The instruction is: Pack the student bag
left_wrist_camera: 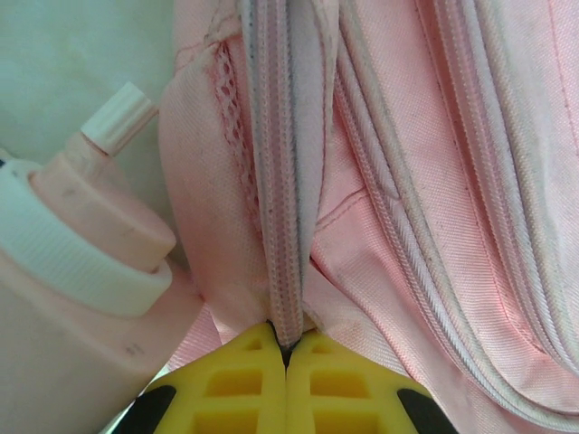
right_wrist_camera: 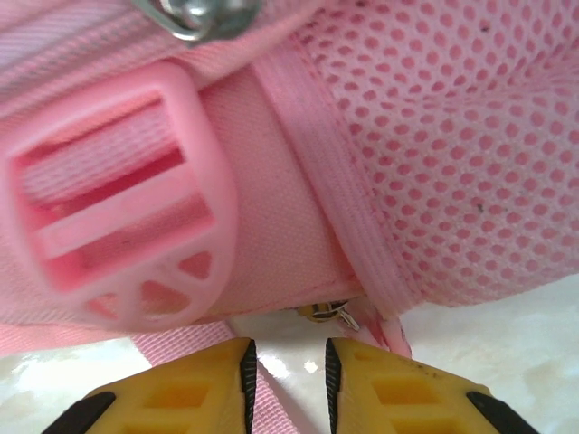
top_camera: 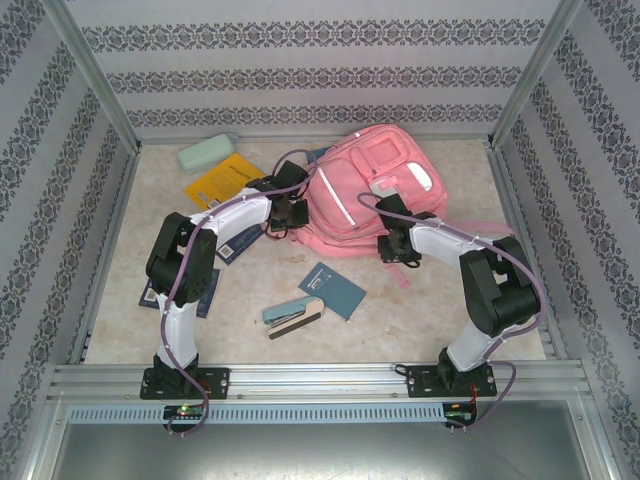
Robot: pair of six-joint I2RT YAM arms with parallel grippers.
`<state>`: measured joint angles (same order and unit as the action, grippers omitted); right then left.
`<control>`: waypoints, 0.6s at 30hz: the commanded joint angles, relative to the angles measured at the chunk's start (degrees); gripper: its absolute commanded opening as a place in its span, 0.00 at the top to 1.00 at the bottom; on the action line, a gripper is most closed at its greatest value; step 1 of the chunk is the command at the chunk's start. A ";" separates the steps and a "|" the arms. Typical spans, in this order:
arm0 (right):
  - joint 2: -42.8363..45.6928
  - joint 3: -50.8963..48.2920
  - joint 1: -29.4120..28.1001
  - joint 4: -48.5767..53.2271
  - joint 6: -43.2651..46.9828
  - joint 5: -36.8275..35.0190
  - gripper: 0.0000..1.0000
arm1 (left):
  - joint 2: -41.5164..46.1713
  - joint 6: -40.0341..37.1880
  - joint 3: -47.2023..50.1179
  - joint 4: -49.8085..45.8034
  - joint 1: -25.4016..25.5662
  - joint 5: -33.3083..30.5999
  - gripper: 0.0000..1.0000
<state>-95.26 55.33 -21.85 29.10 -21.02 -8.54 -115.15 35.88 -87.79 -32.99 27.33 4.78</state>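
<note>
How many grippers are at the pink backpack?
2. Left gripper pinches the student bag's zipper strip on its left side; right gripper, jaws parted, is by the strap buckle.

The left arm (top_camera: 185,265) is covering a blue booklet (top_camera: 207,303) by the counter's (top_camera: 420,310) left edge; the left wrist view is cropping a pink bottle (left_wrist_camera: 63,353)

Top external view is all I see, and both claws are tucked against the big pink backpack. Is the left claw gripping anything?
Observer: Yes. The left claw is shut on a zip-lined edge of the large pink fabric backpack.
Operator: Anything beside it?
Observer: A pale pink plastic bottle with a white cap sits right beside that edge.
Operator: And the right claw?
Observer: The right claw is slightly open, with nothing between its fingers, just short of a pink plastic strap buckle.
</note>
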 commanded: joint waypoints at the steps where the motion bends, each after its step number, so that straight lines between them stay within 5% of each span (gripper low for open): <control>1: 2.61 -0.54 -1.30 -1.39 -1.43 -1.47 0.70 | 0.50 -3.59 -2.61 -5.06 -2.46 -5.93 1.00; 18: 0.87 -0.53 -2.61 -2.47 -0.91 -0.96 0.72 | -1.37 -3.89 -4.87 -5.40 -2.74 -3.63 1.00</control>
<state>-94.02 55.33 -23.55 27.29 -21.26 -8.69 -115.81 32.67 -91.22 -36.93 25.10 2.37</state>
